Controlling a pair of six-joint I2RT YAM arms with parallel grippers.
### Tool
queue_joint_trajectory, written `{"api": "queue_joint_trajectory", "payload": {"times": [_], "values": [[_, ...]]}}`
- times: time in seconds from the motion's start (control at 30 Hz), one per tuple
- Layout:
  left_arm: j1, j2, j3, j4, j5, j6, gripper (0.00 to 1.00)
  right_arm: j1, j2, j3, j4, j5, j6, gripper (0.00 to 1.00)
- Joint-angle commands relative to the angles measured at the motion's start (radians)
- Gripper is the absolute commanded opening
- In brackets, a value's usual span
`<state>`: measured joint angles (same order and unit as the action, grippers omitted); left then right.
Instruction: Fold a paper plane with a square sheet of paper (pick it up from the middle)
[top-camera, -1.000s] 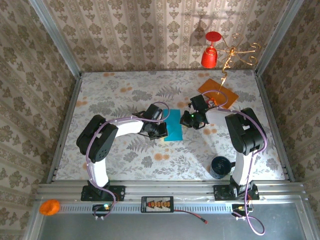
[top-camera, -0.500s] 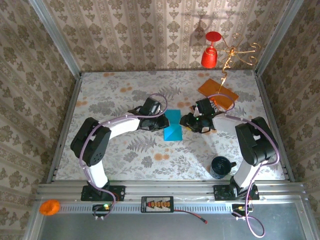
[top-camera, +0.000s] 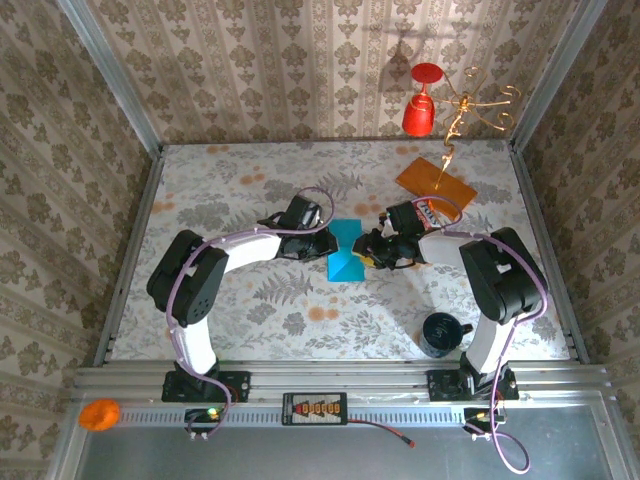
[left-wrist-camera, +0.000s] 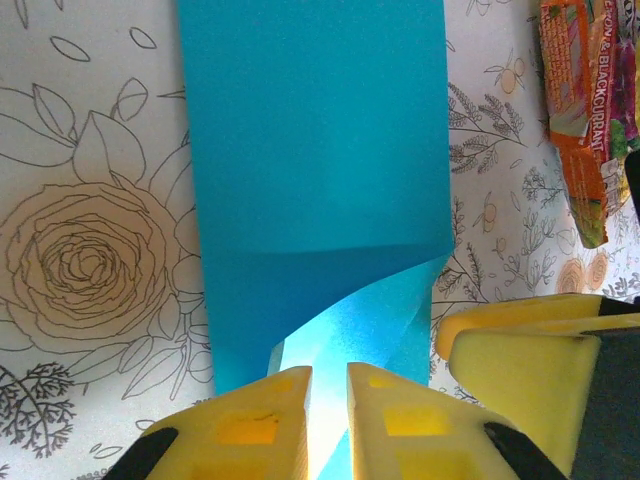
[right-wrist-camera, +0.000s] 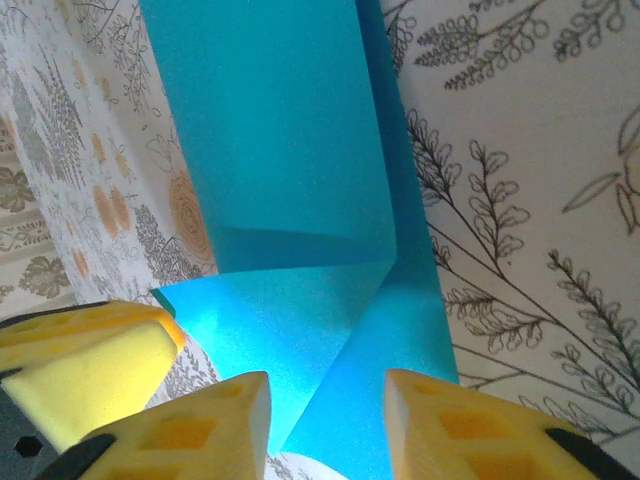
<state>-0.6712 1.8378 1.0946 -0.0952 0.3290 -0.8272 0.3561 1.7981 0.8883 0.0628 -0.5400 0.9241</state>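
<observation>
- Since a second ago both wrists have swung in on the near end of the square sheet of paper (top-camera: 347, 240). It lay then as a flat narrow strip; now its near end is drawn up into a slanted, pointed flap
- The sheet sits mid-table between the two arms. Its far part is flat on the table (top-camera: 230, 190) and the near corner is raised and twisted, with one crease running across it
- The left gripper (left-wrist-camera: 328, 415) has its jaws almost together, with the lifted flap running into the narrow slit between them; I cannot tell whether they are really biting it
- The right gripper (right-wrist-camera: 325, 425) has its jaws spread apart astride the same raised flap, with paper in the gap and neither pad visibly pressing it
- The two grippers are just beside each other, so I judge there is little room to manoeuvre
- I expect the paper to be very light, limp and slick. It should crease wherever it is pinched and slide on the table if pushed
- I'd grip the raised folded edge rather than the flat part, and gently, to avoid a stray crease
- The snack packet (left-wrist-camera: 585, 110) and the orange card (top-camera: 435, 180) lie to the right, clear of the sheet
</observation>
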Motion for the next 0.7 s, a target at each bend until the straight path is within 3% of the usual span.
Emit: {"api": "queue_joint_trajectory", "payload": {"times": [0.0,0.47,0.67], "values": [[0.007,0.003,0.0,0.019,0.015,-0.006,0.17,0.01,0.025,-0.011,0.031,-0.028,0.036,0.32],[0.012,0.003,-0.007,0.021,0.011,-0.008,0.17,0.026,0.052,-0.003,0.081,-0.051,0.067,0.28],[0.017,0.01,-0.016,0.018,0.002,-0.012,0.17,0.028,0.038,-0.024,0.066,-0.005,0.074,0.28]]}}
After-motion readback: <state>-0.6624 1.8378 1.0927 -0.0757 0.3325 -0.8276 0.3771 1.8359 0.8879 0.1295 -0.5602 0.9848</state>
